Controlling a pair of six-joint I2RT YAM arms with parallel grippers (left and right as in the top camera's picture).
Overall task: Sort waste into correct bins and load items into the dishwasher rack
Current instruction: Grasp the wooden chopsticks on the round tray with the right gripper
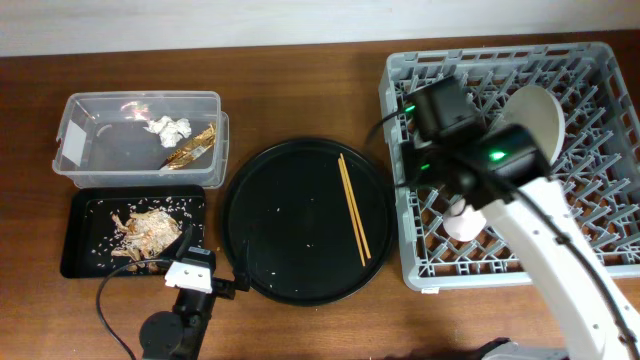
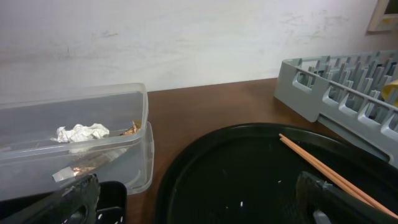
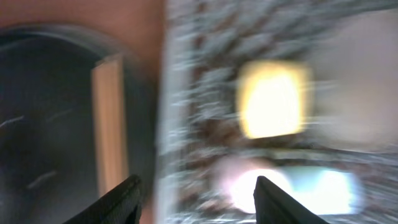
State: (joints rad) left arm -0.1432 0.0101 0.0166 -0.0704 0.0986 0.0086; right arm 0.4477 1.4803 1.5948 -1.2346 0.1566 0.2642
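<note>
Nearest the overhead camera was the white right arm [image 1: 545, 235], above the grey rack [image 1: 600, 60] that stood just right of the round black tray [image 1: 290, 230]. Its wrist view was badly blurred, yet the right fingers [image 3: 121, 202] showed wide apart with nothing between them, over the rack's edge beside that tray. A pale plate [image 1: 540, 112] stood on edge in the rack. Beside it was a yellow blur [image 3: 273, 99], too smeared to name. Two chopsticks [image 1: 353, 208] lay side by side on the right half of the round tray. Left of that tray sat the clear tub [image 1: 100, 150], holding a white tissue wad [image 1: 168, 127] and a gold wrapper [image 1: 192, 150]. Also left of it, nearer the robot, the shallow black tray [image 1: 80, 255] held food scraps [image 1: 145, 228]. The left fingers [image 2: 71, 199] were spread wide and empty, held up over the round tray's near-left rim.
</note>
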